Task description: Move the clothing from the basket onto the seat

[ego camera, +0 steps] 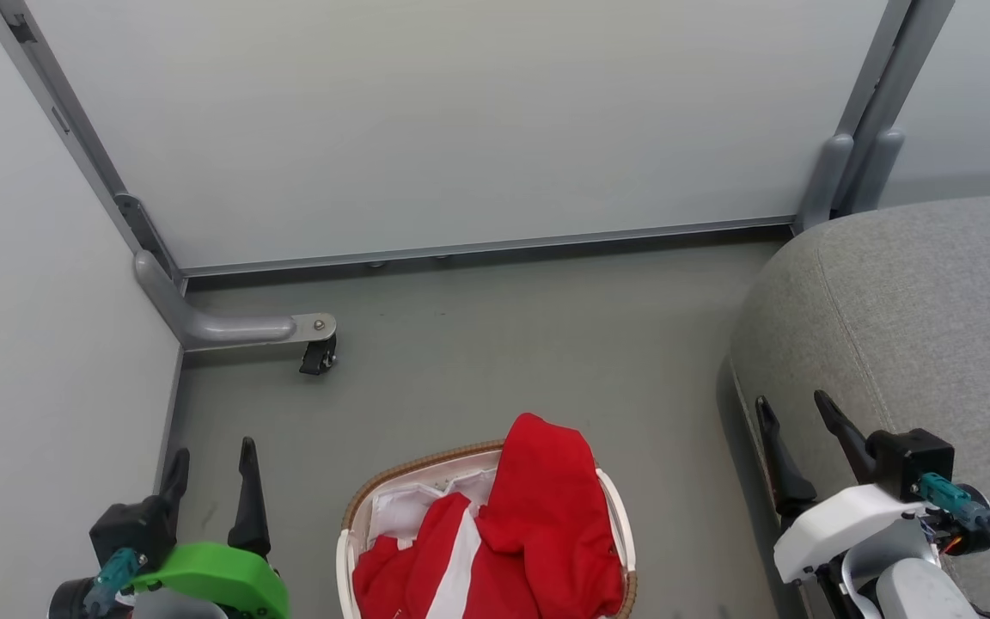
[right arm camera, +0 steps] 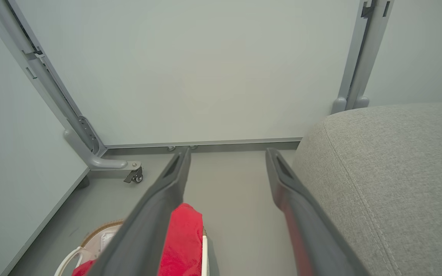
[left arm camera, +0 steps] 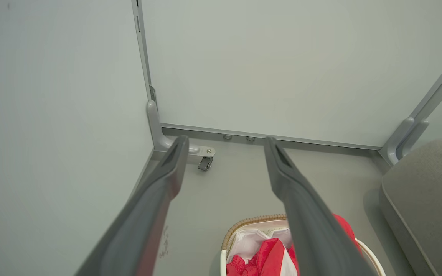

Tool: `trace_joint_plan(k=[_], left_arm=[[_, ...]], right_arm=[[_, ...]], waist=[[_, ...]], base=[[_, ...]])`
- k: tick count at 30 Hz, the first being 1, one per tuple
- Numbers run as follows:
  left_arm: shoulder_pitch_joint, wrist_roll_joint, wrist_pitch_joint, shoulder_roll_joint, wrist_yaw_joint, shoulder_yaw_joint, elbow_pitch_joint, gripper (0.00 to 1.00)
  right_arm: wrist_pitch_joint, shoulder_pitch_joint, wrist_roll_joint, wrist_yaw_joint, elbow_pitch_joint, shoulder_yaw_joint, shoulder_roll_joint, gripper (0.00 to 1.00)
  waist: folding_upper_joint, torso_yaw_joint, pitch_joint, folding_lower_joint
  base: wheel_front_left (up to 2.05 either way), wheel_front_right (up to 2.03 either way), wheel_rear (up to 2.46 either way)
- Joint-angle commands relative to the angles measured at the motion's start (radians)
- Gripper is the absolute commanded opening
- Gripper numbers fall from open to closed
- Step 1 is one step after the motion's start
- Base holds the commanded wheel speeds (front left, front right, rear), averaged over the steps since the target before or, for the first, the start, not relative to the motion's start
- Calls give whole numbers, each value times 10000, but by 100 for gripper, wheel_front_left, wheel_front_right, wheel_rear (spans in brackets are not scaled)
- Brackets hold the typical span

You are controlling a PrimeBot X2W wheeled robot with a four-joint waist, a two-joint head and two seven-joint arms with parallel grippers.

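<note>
The red clothing (ego camera: 529, 524) with a white stripe fills the basket (ego camera: 356, 514) on the floor at the bottom centre; one garment drapes over the far rim. The white liner shows at its left side. The grey seat (ego camera: 916, 318) rises at the right. My left gripper (ego camera: 210, 457) hovers open at the lower left, left of the basket, nothing between its fingers. My right gripper (ego camera: 791, 411) hovers open at the lower right, against the seat's side. The left wrist view shows the clothing (left arm camera: 271, 257) and basket (left arm camera: 244, 226) below my open fingers (left arm camera: 305, 214). The right wrist view shows clothing (right arm camera: 184, 237) and seat (right arm camera: 393, 165).
White partition panels close off the back and left. A grey frame foot with a small caster (ego camera: 318, 354) juts onto the floor left of centre. A grey post (ego camera: 856, 163) stands behind the seat. Bare grey floor (ego camera: 504, 344) lies beyond the basket.
</note>
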Motion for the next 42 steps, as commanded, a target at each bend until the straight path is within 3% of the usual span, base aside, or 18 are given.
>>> trace_joint_plan(k=[1,11,21,30,42], left_arm=[[210,251,-81,-21,-52,24,19,100],[305,895,-284,-201,-345,50,355,100],[-1084,1103,-465,-256,-558,-571,890,100],[-2753,909,-636,356,-565,-2145,1546,100],[-4726,249,-609,1241,-566,-3311,2496,100]], right_arm=[[-105,97,-247,0,15,13,-13,100],[-321,28,-1114,0,62,147,69,100],[-493,-1185,-1978,-1,-550,255,200,100],[-641,-2484,-2375,-3,-1194,660,248,100],[-633,-3919,-1628,-4,-2312,1188,258,100]], waist=[[-1,-3,-1,0],[-1,-77,323,0],[-1,-488,2299,0],[-1,-1122,4399,0],[-1,-2088,6812,0]], base=[[0,0,0],[0,0,0],[0,0,0],[0,0,0],[0,0,0]])
